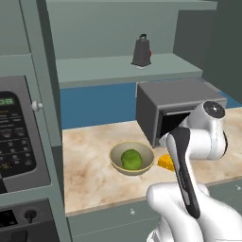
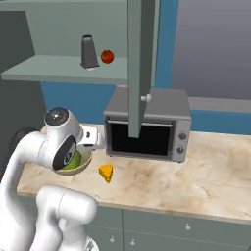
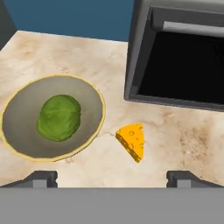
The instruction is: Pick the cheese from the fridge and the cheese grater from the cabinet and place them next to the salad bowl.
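Cheese [image 3: 132,141] lies flat on the marble worktop [image 3: 183,140], a small yellow-orange wedge just beside the salad bowl [image 3: 94,103], apart from its rim by a narrow strip of bare stone. The bowl holds 1 green ball of lettuce [image 3: 58,117]. In the hand view the wedge sits between the bowl and the front of the grey toaster oven, whose dark cavity faces the camera.

Gripper [image 3: 112,177]: the 2 fingers [image 3: 41,178] stand spread wide at the bottom of the hand view, one to each side, with nothing between them. They hover above the worktop; the cheese lies free ahead of them, untouched.

Cheese grater [image 1: 141,51] stands upright on the shelf of the open grey-green cabinet [image 1: 118,71], loop handle on top. In the right base view a small round red fruit [image 2: 107,56] sits just beside the grater on the same shelf. The cabinet door [image 2: 141,63] hangs open in front of the toaster oven in that view.

White arm [image 1: 189,156] reaches over the worktop edge, its wrist near the bowl.
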### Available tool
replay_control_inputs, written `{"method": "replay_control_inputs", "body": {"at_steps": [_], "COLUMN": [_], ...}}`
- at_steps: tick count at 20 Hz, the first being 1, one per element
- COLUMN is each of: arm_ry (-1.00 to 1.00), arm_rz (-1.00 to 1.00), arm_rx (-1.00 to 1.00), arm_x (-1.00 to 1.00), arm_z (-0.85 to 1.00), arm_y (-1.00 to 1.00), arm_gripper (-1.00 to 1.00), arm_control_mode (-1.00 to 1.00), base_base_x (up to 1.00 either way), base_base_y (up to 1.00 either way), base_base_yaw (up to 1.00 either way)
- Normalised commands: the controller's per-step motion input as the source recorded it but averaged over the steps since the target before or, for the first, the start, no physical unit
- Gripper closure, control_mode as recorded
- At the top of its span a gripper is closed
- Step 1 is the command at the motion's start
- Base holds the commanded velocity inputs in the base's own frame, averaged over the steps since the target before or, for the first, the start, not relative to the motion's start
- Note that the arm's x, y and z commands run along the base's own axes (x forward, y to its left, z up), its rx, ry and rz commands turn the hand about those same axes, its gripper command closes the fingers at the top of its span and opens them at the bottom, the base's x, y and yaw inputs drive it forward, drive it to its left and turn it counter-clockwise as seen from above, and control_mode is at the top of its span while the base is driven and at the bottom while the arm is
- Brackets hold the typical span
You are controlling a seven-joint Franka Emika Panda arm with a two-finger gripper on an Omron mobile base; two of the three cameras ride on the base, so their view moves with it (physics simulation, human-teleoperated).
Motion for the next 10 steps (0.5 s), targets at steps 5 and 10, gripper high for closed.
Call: {"method": "replay_control_inputs", "body": {"at_steps": [5,10], "arm_ry": [0.00,-0.02], "arm_rz": [-0.03,0.00], "arm_rx": [0.01,0.00], "arm_x": [-0.30,-0.45], "arm_z": [1.00,1.00], "arm_y": [0.00,0.00], "arm_gripper": [-1.00,-1.00], "arm_control_mode": [-1.00,-1.00], "base_base_x": [0.00,0.00], "base_base_y": [0.00,0.00], "base_base_yaw": [0.00,0.00]}}
